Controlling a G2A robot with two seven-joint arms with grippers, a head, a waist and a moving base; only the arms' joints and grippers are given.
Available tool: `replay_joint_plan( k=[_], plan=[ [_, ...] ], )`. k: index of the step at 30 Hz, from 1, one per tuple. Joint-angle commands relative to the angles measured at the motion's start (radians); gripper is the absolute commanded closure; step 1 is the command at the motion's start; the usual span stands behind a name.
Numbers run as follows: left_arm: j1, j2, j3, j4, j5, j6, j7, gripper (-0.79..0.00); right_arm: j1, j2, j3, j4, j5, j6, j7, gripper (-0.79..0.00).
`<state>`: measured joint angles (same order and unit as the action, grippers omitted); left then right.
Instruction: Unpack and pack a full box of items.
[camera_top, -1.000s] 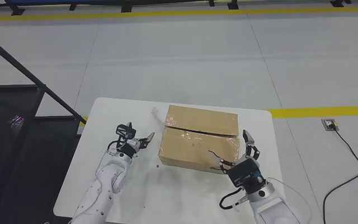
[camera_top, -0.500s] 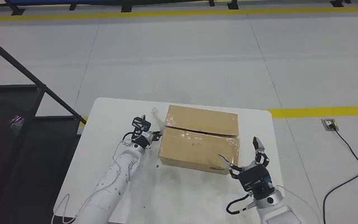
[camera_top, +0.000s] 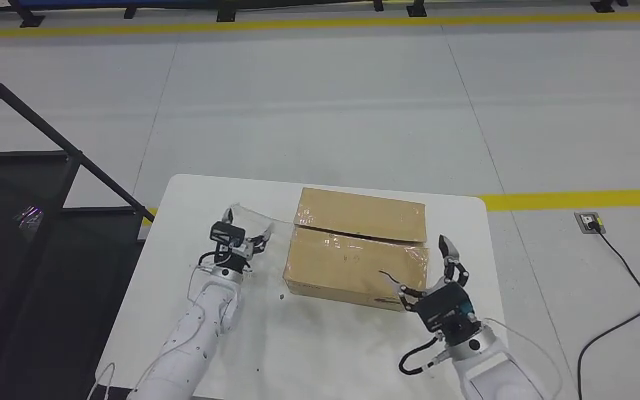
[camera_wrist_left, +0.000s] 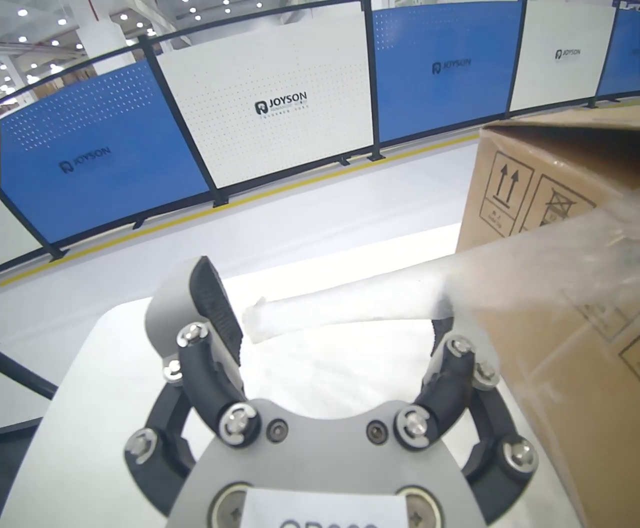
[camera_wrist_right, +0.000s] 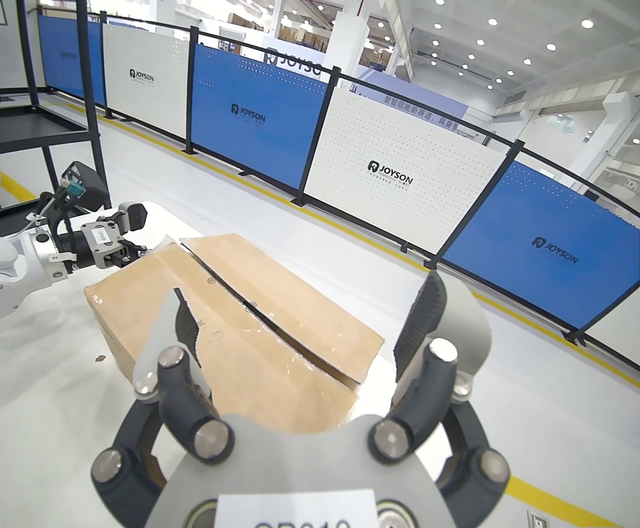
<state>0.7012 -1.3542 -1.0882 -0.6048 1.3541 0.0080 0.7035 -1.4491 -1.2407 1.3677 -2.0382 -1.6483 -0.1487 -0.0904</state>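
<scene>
Box (camera_top: 355, 245) sits on the table (camera_top: 200, 205), right of centre and toward the far edge, upright, top flaps down. Dark slit (camera_wrist_right: 270, 320) runs lengthwise between the two flaps, which lie flat but with a gap between them. Patches of clear film on the top and on the near right corner. A strip of clear tape (camera_wrist_left: 350, 305) comes off the box's left end, hanging in air. It crosses the gap of the left gripper (camera_top: 252, 240), and its free end stops just short of one finger pad. Left gripper is just beside the box's left end, fingers spread wide and not clamped on the tape. Can't tell if the tape is stuck to the far finger. Right gripper (camera_wrist_right: 302, 295) is at the box's near right corner, fingers spread wide, nothing held. One finger is over the box's top edge, the other is off past the right end.
</scene>
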Motion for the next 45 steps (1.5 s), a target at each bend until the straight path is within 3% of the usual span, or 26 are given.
replay_joint_plan(
  k=[1,11,18,32,36,45],
  plan=[
    [0.035,0.011,-0.021,-0.036,0.007,0.015,-0.009,-0.785,0.013,-0.001,-0.007,0.006,-0.001,-0.006,0.002,-0.785],
    [0.206,0.069,-0.128,-0.254,0.058,-0.014,-0.135,-0.785,0.068,-0.004,-0.040,0.038,0.008,-0.048,0.031,-0.785],
    [0.286,0.090,-0.173,-0.363,0.094,-0.051,-0.205,-0.785,0.082,-0.008,-0.043,0.042,0.052,-0.032,0.076,-0.785],
    [0.253,0.097,-0.182,-0.321,0.120,-0.141,-0.334,-0.785,0.082,-0.008,-0.043,0.042,0.052,-0.032,0.076,-0.785],
    [0.214,0.098,-0.181,-0.284,0.128,-0.177,-0.364,-0.785,0.082,-0.008,-0.043,0.042,0.052,-0.032,0.076,-0.785],
    [0.112,0.090,-0.194,-0.183,0.093,-0.140,-0.399,-0.785,0.082,-0.008,-0.043,0.042,0.052,-0.032,0.076,-0.785]
  ],
)
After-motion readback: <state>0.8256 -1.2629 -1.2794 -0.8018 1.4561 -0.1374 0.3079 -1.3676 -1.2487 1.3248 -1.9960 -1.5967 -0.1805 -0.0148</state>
